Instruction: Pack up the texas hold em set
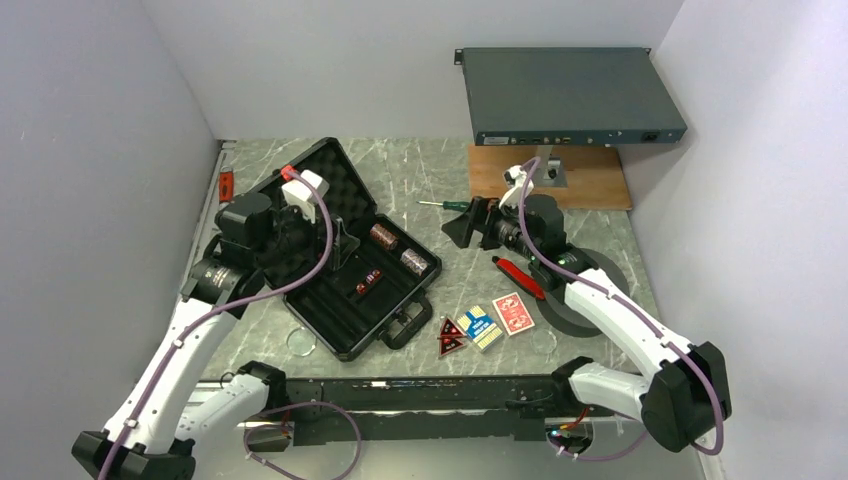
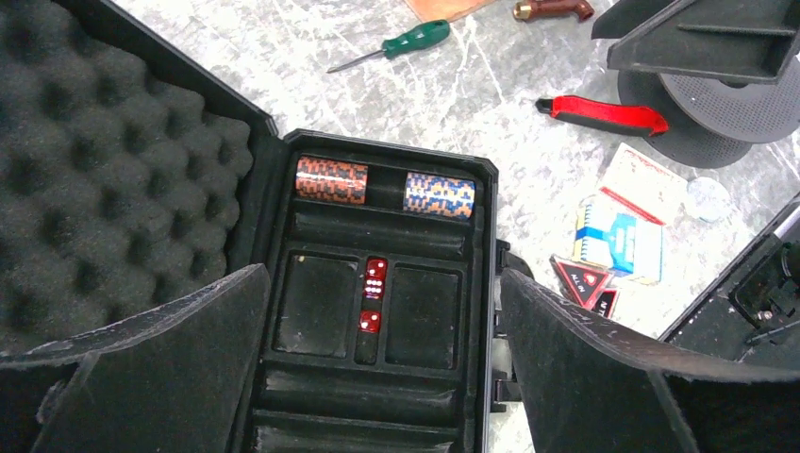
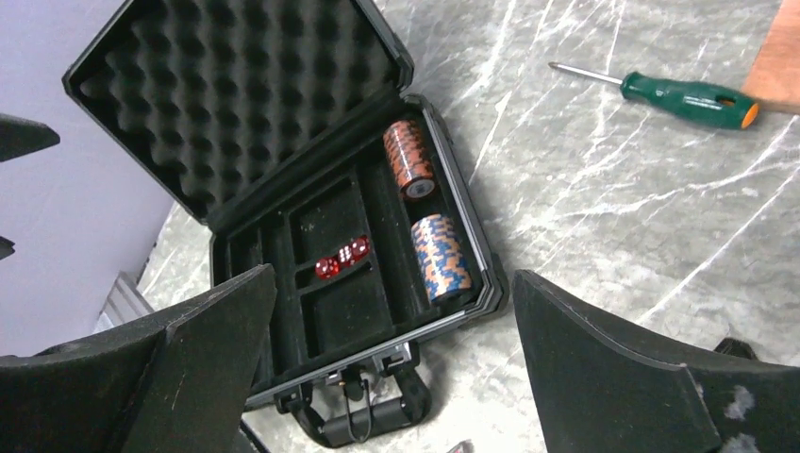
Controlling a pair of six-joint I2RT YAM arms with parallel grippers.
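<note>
Marble table (image 1: 420,185) bears the open briefcase (image 2: 368,387) under spread left jaws.

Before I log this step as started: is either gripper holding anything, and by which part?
Nothing is held: left gripper and right gripper are both open and empty.

Open briefcase (image 3: 236,94) (two chip rolls (image 3: 441,257) inside)

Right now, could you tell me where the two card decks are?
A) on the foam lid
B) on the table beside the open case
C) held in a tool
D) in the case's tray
B: the blue deck and red deck lie on the table beside the open case.
</note>
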